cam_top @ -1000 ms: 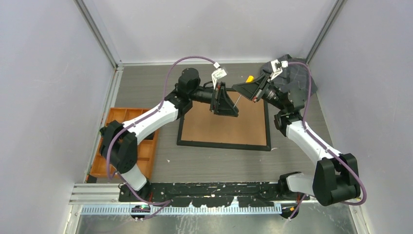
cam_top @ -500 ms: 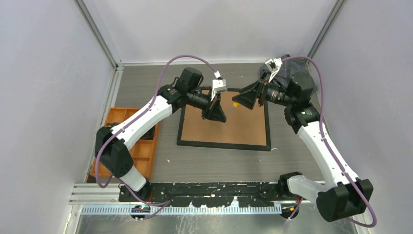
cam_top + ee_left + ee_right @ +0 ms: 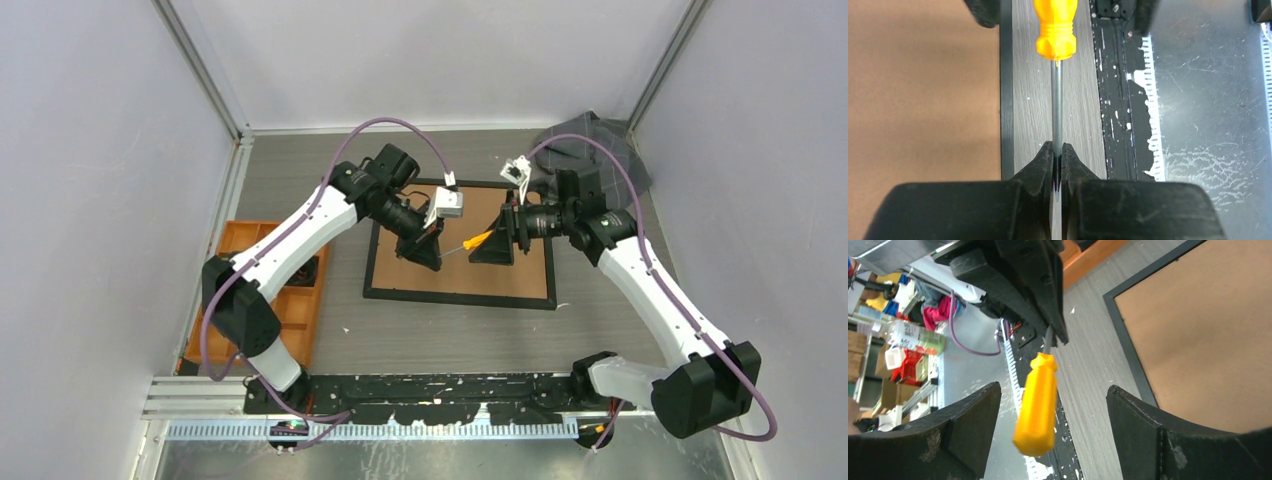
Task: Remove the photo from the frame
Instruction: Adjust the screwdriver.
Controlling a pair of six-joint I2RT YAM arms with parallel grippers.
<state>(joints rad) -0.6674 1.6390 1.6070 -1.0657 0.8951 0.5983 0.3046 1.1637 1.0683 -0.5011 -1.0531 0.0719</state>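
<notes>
Bench [image 3: 440, 335] of grey wood holds the frame [image 3: 470, 278], which lies flat in the middle with its brown back up. The photo cannot be seen. Above the frame, the left jaws are closed tight on the thin metal rod of a screwdriver [image 3: 478, 241]. The right jaws stand open around its orange handle, not touching it.

table [image 3: 440, 330]: grey wood | frame [image 3: 500, 280] ctr, back up | orange tray [image 3: 262, 226] L | prob. cloth [image 3: 590, 135] far R
</notes>
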